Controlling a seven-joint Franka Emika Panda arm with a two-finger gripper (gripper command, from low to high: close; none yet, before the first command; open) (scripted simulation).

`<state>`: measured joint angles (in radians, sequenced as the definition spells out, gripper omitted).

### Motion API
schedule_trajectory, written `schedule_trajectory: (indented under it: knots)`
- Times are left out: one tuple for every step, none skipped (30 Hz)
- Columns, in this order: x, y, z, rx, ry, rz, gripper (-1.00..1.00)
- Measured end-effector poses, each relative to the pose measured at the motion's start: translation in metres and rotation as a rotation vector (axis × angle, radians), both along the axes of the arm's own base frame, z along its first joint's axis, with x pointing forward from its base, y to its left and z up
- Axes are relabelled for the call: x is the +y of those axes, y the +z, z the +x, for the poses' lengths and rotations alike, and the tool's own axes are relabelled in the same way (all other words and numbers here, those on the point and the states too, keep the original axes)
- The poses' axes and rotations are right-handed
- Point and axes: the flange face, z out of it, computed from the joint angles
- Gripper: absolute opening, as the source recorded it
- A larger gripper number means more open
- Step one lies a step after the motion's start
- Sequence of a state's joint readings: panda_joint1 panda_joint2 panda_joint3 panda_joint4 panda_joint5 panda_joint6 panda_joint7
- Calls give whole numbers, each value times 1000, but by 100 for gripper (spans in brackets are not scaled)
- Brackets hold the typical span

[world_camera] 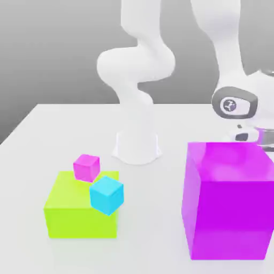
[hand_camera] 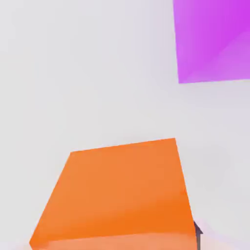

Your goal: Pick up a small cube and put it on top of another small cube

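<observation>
Exterior view: looks from well apart, across the tabletop (world_camera: 80,128) from the pincer (world_camera: 262,140), facing the arm (world_camera: 136,64), slightly downward, past the purple block (world_camera: 230,198). Hand view: looks down from beside the pincer, close above the orange cube (hand_camera: 117,190). Shared: purple block, tabletop near the pincer.

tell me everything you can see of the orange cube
The orange cube is plain and evenly coloured, with flat faces and straight edges, smooth as it looks, no markings. The hand view shows one broad face and a paler strip of another. It sits close to the camera, apart from the purple block. What touches it, I can't tell.
</observation>
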<state>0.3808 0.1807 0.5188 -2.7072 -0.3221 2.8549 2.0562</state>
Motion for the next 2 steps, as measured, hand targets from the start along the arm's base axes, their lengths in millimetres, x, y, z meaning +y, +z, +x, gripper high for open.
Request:
schedule_trajectory:
  knots:
    - [0, 0, 0, 0, 0, 0, 100]
    - [0, 0, 0, 0, 0, 0, 100]
